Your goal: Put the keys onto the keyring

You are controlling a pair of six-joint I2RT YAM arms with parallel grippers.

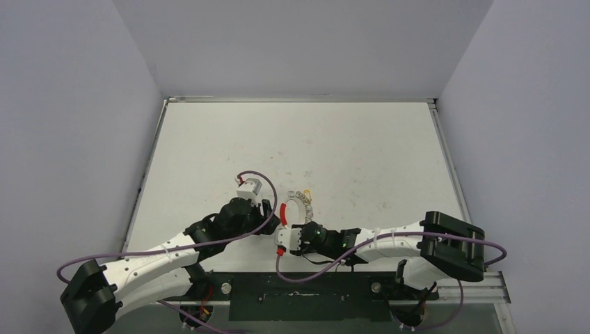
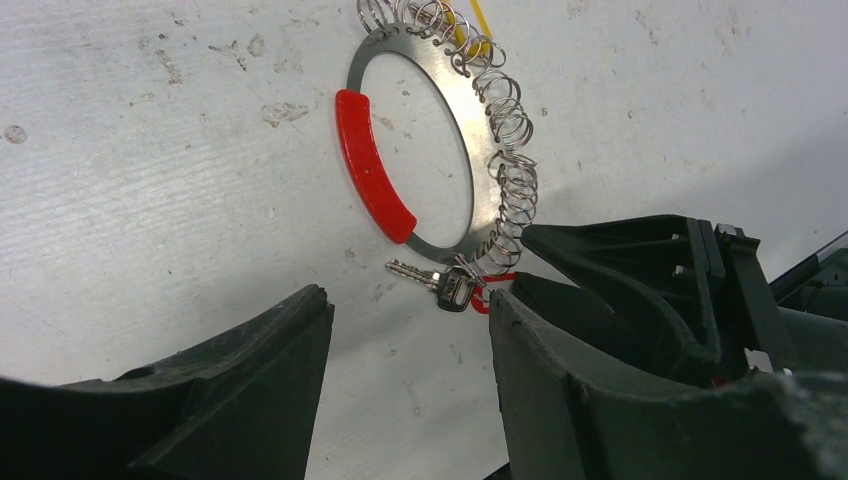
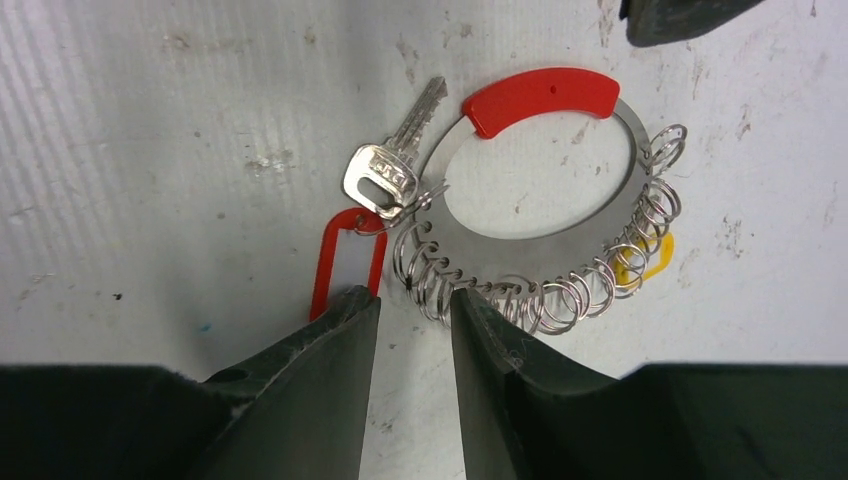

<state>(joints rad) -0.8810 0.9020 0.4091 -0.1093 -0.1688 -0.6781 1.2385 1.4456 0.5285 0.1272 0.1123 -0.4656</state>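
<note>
Keyring (image 3: 500, 250) partly behind right gripper (image 3: 415, 300)

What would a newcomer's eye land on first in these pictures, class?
Most striking is the keyring, a flat silvery hoop with a red piece on its rim, lying on the white table toward its near edge. Small wire loops crowd one side, and a silver key with a red tag lies at its edge. The right pincer sits close by those loops, jaws apart.
</note>
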